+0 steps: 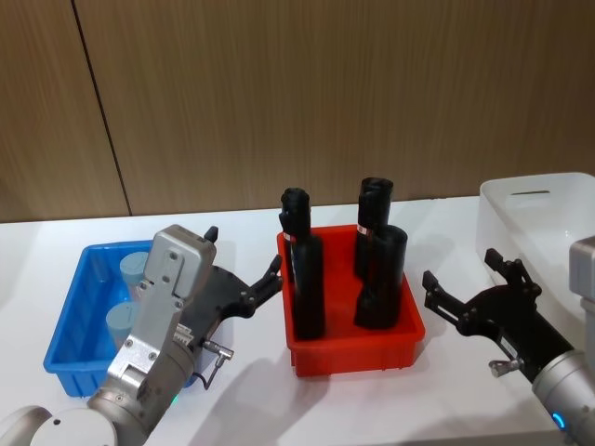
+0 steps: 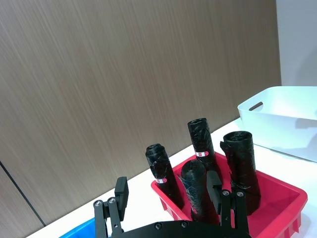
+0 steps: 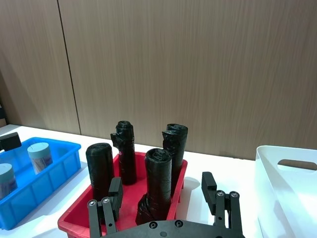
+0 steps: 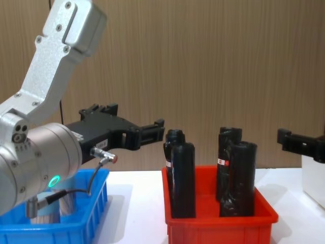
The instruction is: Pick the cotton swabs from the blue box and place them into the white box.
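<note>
Swabs point(image 1: 135, 268) are sitting upright in the blue box point(image 1: 67, 325) — the left hand point(image 1: 244, 258), spread open and empty (hovering by the box's right rim), should be descending squarely over one lid; the right hand point(image 1: 460, 271) is idling open.

Table point(image 1: 242, 390), three containers in a row. Left box point(image 1: 65, 321): holds cotton swabs point(image 1: 135, 269) (two tubs, one behind the other). Middle bin point(image 1: 353, 358): four upright black rolls point(image 1: 307, 279). Right box point(image 1: 521, 209): at the table's right edge.

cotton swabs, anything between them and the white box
Yes: the red bin with four upright black rolls sits between the blue box and the white box. A carry would likely need to clear them.
</note>
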